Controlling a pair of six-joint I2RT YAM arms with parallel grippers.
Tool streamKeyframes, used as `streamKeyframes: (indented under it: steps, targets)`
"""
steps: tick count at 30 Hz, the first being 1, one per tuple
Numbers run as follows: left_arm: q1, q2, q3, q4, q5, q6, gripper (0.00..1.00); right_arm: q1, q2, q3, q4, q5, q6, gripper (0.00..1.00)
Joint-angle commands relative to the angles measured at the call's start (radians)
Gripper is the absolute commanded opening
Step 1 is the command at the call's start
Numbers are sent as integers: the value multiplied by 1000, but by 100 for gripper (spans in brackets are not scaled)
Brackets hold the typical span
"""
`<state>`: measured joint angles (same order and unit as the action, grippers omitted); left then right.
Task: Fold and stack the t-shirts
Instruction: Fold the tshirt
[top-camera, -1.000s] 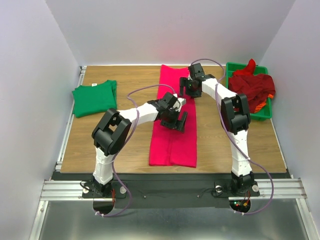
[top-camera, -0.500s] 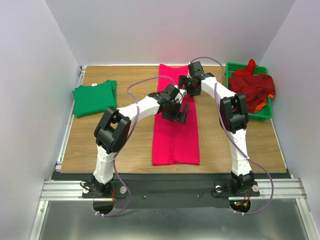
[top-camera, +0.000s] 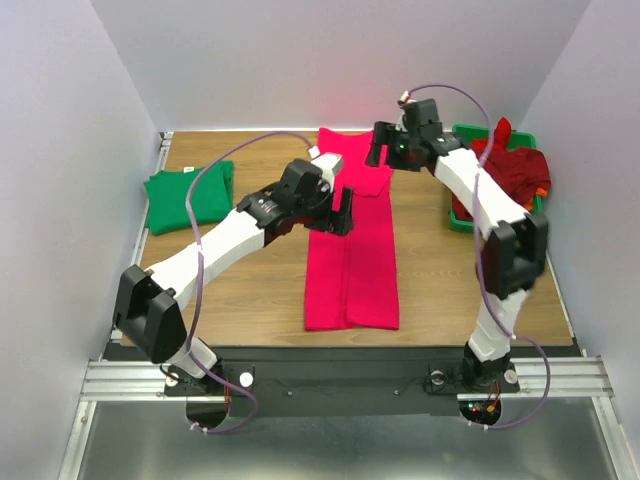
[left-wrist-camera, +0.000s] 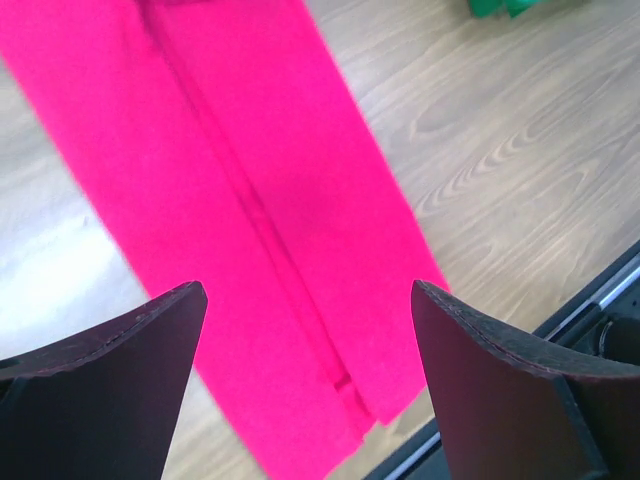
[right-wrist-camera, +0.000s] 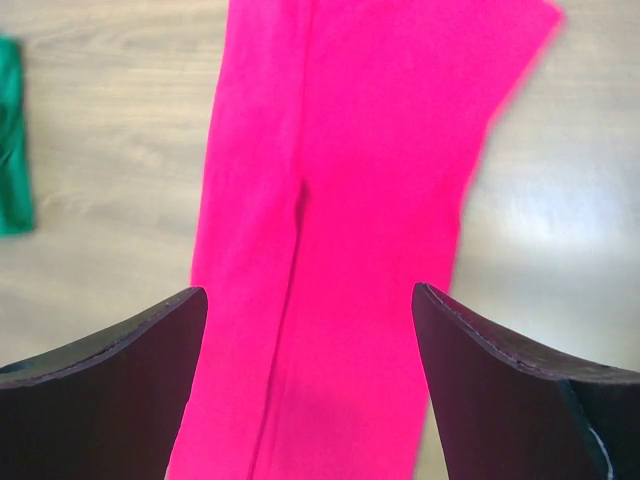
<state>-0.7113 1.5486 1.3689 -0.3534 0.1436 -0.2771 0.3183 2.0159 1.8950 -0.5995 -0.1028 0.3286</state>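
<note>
Pale walls close in a wood-grain table on three sides. A metal rail runs along its near edge, where both arms are bolted.

At the far left of the table lies the green t-shirt, folded into a flat square close to the left edge. A band of bare wood separates it from the pink-red t-shirt. This one lies flat down the middle of the table, folded lengthwise into a long narrow strip. Its two side flaps meet along a centre seam. Its far end sits near the back wall, and its near end stops short of the front edge.

The left end effector hovers over the left side of the strip's upper half. In the left wrist view its fingers stand wide apart with nothing between them, and the cloth is well below. The right end effector hangs over the strip's far end. Its fingers are likewise spread and hold nothing.

More bare wood shows to the right of the strip, out to the green tray at the far right corner. The tray holds a crumpled heap of dark red and orange t-shirts, which spills over its rim.
</note>
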Motion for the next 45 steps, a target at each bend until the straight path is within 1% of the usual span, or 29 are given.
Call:
streamKeyframes:
  steps: [1, 2, 3, 4, 5, 7, 8, 9, 10, 11, 12, 13, 14, 16, 17, 20, 22, 27, 28, 30, 32, 35, 42, 45]
  targets:
    - [4, -71, -158, -1, -32, -81, 95, 4, -215, -206, -22, -5, 56, 89]
    - [4, -93, -225, 19, -32, -102, 95, 13, -253, -334, -26, -9, 67, 88]
    - [4, -140, -260, 30, -35, -120, 95, 19, -332, -397, -28, -12, 76, 88]
    - [4, -163, -293, 40, -36, -146, 95, 24, -365, -457, -29, -9, 87, 88]
    - [4, -185, -356, 56, -41, -192, 94, 45, -405, -590, -29, -8, 114, 87]
    - [3, -248, -414, 70, -41, -276, 93, 70, -500, -710, -33, -9, 168, 86]
    - [-5, -264, -472, 86, -38, -304, 93, 103, -529, -812, -31, -9, 191, 85]
    - [-10, -300, -519, 80, -45, -350, 92, 123, -592, -865, -31, -9, 240, 84]
    - [-16, -317, -519, 80, -53, -350, 92, 142, -592, -907, -31, -9, 240, 84]
    - [-22, -335, -562, 70, -56, -409, 92, 160, -652, -945, -31, -15, 300, 84]
    - [-33, -373, -583, 71, -56, -433, 92, 189, -690, -1023, -31, -15, 332, 83]
    - [-40, -392, -605, 71, -58, -459, 92, 200, -724, -1057, -31, -14, 360, 83]
    - [-46, -407, -625, 73, -61, -479, 92, 212, -794, -1095, -31, -3, 416, 82]
    - [-65, -452, -680, 74, -65, -542, 92, 231, -853, -1177, -37, -6, 461, 80]
    - [-74, -465, -711, 82, -65, -562, 91, 238, -906, -1195, -42, -12, 502, 79]
    - [-120, -510, -764, 108, -87, -643, 90, 294, -971, -1247, -54, 18, 572, 76]
    - [-138, -518, -789, 116, -110, -692, 89, 309, -976, -1266, -62, 32, 590, 75]
    - [-218, -498, -823, 113, -136, -760, 89, 370, -941, -1287, -60, 89, 625, 71]
    - [-227, -495, -821, 110, -169, -766, 89, 373, -921, -1289, -59, 94, 627, 70]
    - [-243, -492, -817, 90, -183, -786, 89, 387, -907, -1286, -54, 97, 636, 69]
    - [-246, -501, -823, 83, -194, -801, 89, 395, -893, -1288, -48, 133, 642, 68]
    - [-251, -524, -844, 82, -194, -821, 88, 401, -870, -1289, -37, 161, 642, 64]
    - [-254, -541, -855, 76, -193, -830, 87, 407, -821, -1307, -14, 176, 635, 54]
    - [-257, -542, -860, 71, -193, -832, 87, 410, -813, -1317, -2, 176, 638, 53]
